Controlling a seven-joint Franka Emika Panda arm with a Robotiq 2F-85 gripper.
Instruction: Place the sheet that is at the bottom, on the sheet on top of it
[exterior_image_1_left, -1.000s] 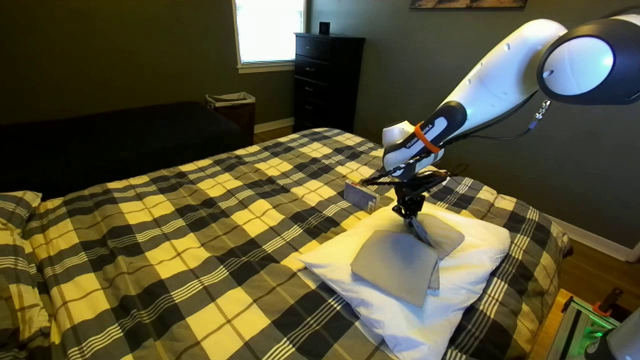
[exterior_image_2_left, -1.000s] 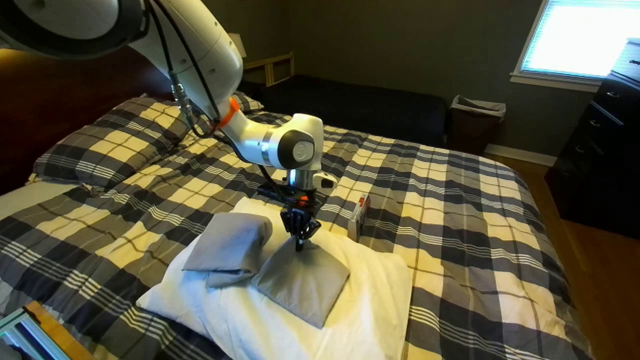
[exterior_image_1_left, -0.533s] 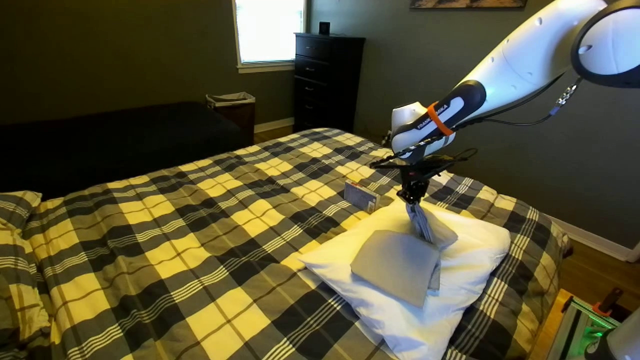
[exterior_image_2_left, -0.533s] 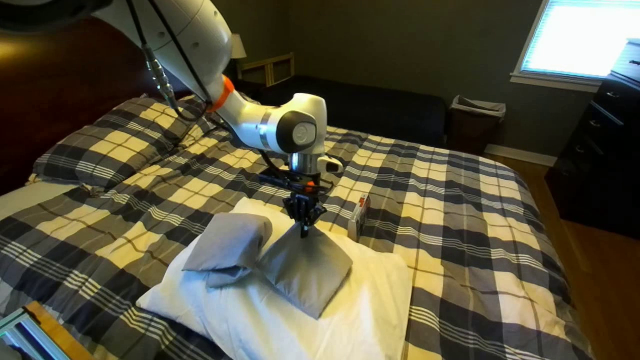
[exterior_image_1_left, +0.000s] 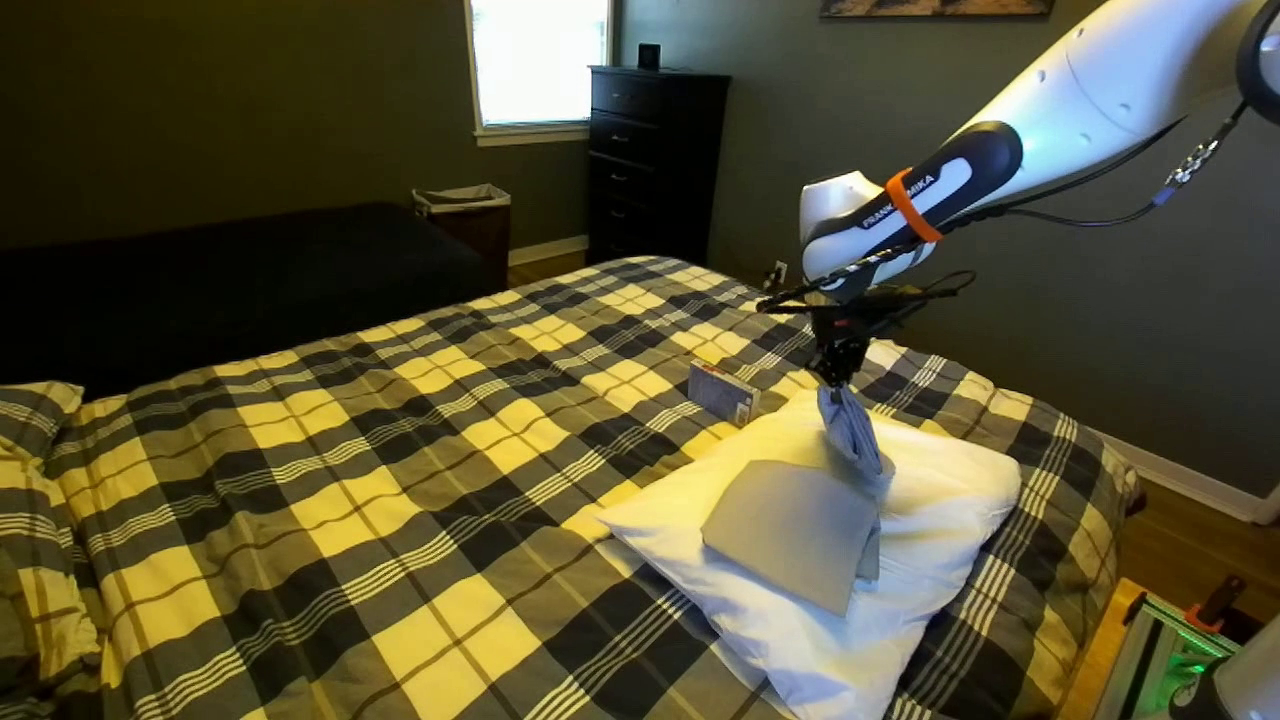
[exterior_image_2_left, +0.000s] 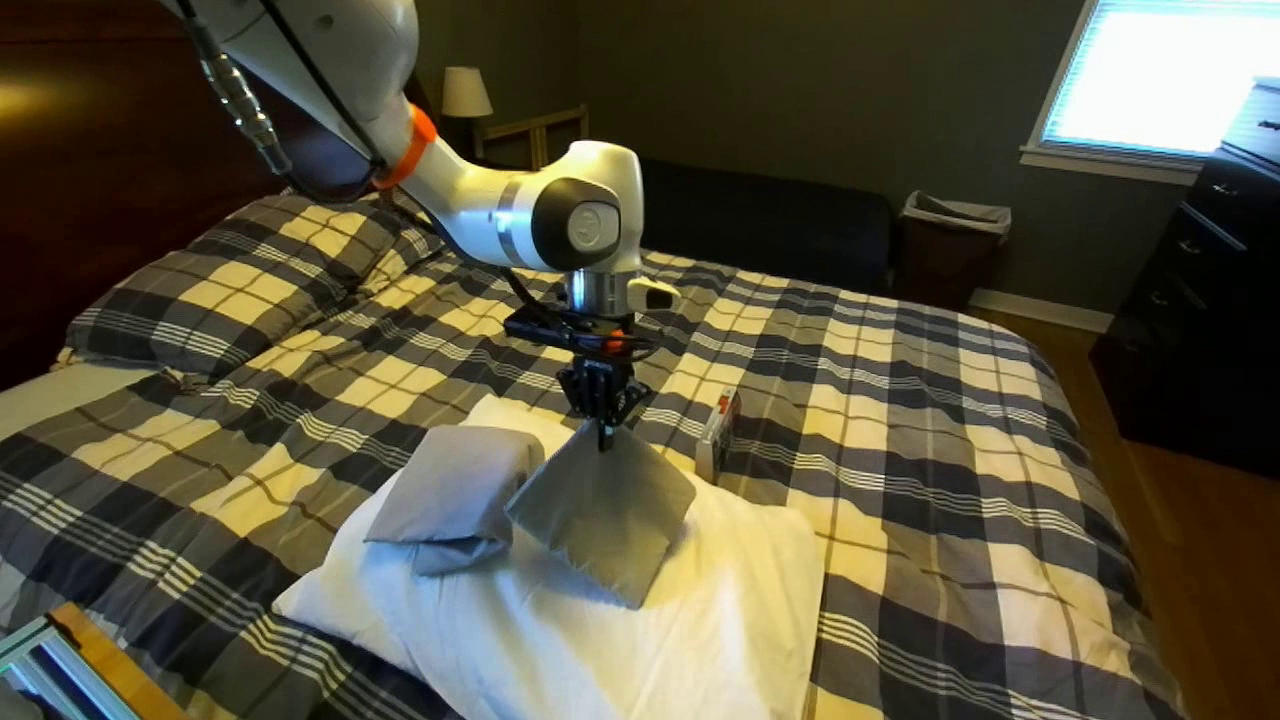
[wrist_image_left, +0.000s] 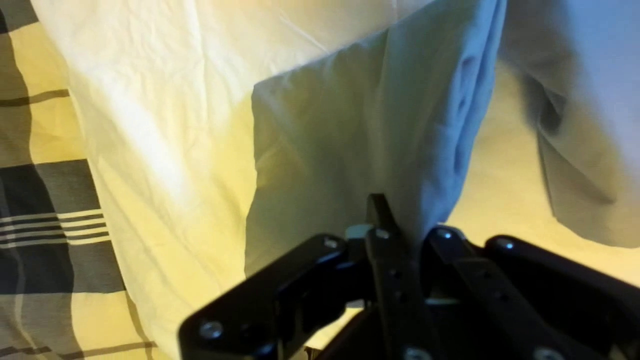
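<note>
Two grey folded sheets are at the white pillow. My gripper (exterior_image_2_left: 604, 437) is shut on the upper edge of one held sheet (exterior_image_2_left: 608, 515), which hangs down, bunched and narrow in an exterior view (exterior_image_1_left: 852, 432). Whether its lowest corner touches the pillow, I cannot tell. Beside it, the resting sheet (exterior_image_2_left: 452, 485) lies folded on the pillow, seen also as a flat grey panel (exterior_image_1_left: 795, 530). In the wrist view the held sheet (wrist_image_left: 320, 135) runs up from between the dark fingers (wrist_image_left: 381, 212), and the resting sheet (wrist_image_left: 590, 125) shows at the right edge.
The white pillow (exterior_image_2_left: 720, 610) lies on a bed with a plaid cover (exterior_image_1_left: 430, 520). A small box (exterior_image_2_left: 717, 437) stands upright by the pillow's far edge. A wooden ledge with a metal rail (exterior_image_1_left: 1135, 650) is at the near corner.
My gripper has risen, lifting the held sheet so that more of it hangs clear of the pillow. Its lower part has drawn in. The resting sheet and the box have stayed put.
</note>
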